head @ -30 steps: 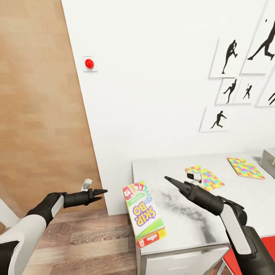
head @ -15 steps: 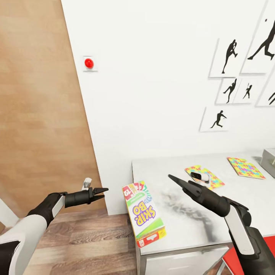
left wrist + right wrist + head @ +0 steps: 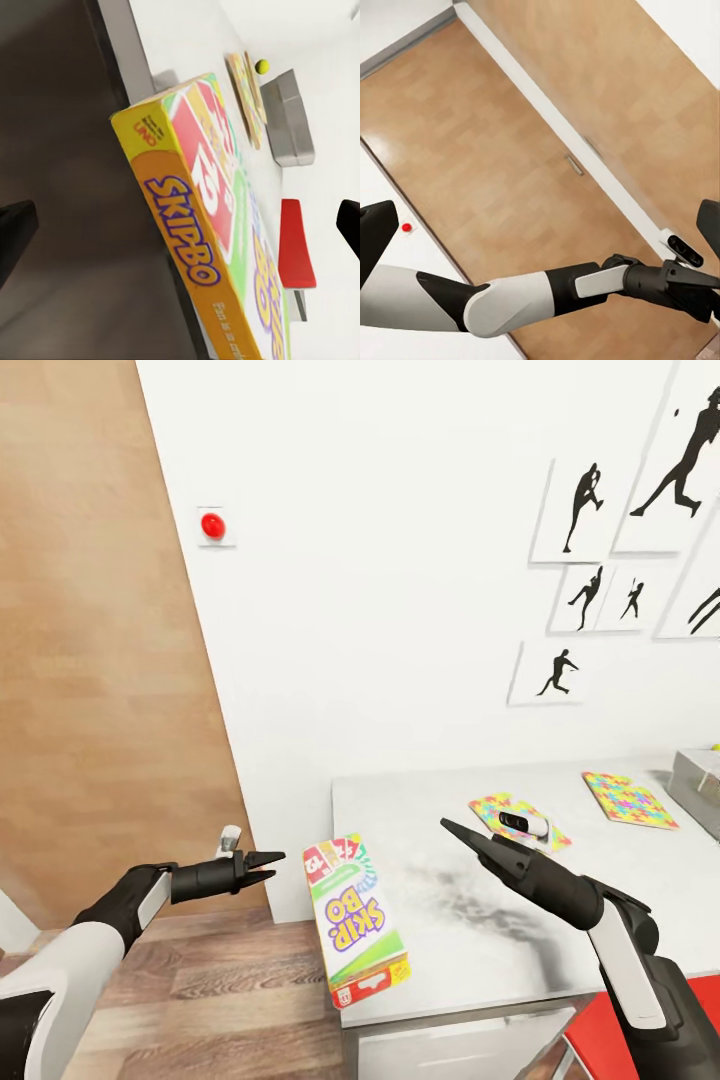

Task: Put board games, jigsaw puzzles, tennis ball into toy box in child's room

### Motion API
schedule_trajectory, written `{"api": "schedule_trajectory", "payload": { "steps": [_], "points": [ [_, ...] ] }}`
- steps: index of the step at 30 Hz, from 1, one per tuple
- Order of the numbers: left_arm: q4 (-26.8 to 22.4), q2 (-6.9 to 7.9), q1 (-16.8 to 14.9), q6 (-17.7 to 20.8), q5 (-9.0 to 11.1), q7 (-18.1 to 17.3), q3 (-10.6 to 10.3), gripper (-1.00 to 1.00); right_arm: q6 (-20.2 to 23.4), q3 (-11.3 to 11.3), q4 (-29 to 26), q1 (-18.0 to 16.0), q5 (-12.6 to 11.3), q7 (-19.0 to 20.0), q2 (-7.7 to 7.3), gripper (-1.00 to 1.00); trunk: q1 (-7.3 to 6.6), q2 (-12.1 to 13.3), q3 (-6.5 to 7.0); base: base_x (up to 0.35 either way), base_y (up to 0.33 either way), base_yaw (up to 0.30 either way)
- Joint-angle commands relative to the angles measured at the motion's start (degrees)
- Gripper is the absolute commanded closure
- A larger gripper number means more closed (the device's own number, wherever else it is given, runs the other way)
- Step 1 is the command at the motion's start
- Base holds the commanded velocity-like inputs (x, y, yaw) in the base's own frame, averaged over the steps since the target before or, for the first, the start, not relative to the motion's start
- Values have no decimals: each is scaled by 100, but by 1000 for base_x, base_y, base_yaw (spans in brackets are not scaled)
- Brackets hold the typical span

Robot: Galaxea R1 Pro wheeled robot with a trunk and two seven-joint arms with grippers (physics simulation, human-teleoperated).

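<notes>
- SKIP BO board game (image 3: pixel 354 918) lies flat at the near left corner of the table (image 3: pixel 470 950), long side running away from the robot, its left side jutting past the table's left edge. In the left wrist view the box (image 3: pixel 217 247) shows its yellow spine lettered SKIPBO.
- Two jigsaw puzzles flat on the table top, farther back: one (image 3: pixel 505 818) mid-table with the right arm's small white camera unit in front of it, the other (image 3: pixel 628 800) off to the right, near the toy box.
- Toy box (image 3: pixel 700 788), grey, at the table's far right; only part of it in view. Tennis ball (image 3: pixel 262 66) sits just beside the toy box, seen from the left wrist.
- Left gripper (image 3: pixel 264 865) hangs off the table's left side over wooden floor (image 3: pixel 220 1000), near the game box but not touching; fingers spread wide, nothing between them.
- Right gripper (image 3: pixel 458 833) hovers above the table top between game box and nearer puzzle; fingers apart, empty.
- Behind: white wall (image 3: pixel 400 580) with red button (image 3: pixel 212 525) and black silhouette prints (image 3: pixel 600 590).
</notes>
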Motion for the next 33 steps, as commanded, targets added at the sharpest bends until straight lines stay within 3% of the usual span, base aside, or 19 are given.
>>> {"api": "schedule_trajectory", "payload": {
  "steps": [1, 10, 33],
  "points": [
    [0, -7, -4, 50, 2, -14, 13, -100, 37, 1, 2, -3, -27, -1, -2, -100, 0, -3, -5, 0, -165, 0],
    [-1, -28, -4, 53, -1, -11, 13, -100, 23, 6, 16, -2, -27, -3, 5, -100, 0, -3, -5, 0, -153, 0],
    [0, -47, -4, 36, 7, -8, 13, -100, 13, 7, 48, -1, -18, -11, 7, -100, 0, -3, -5, 0, -16, 0]
  ]
}}
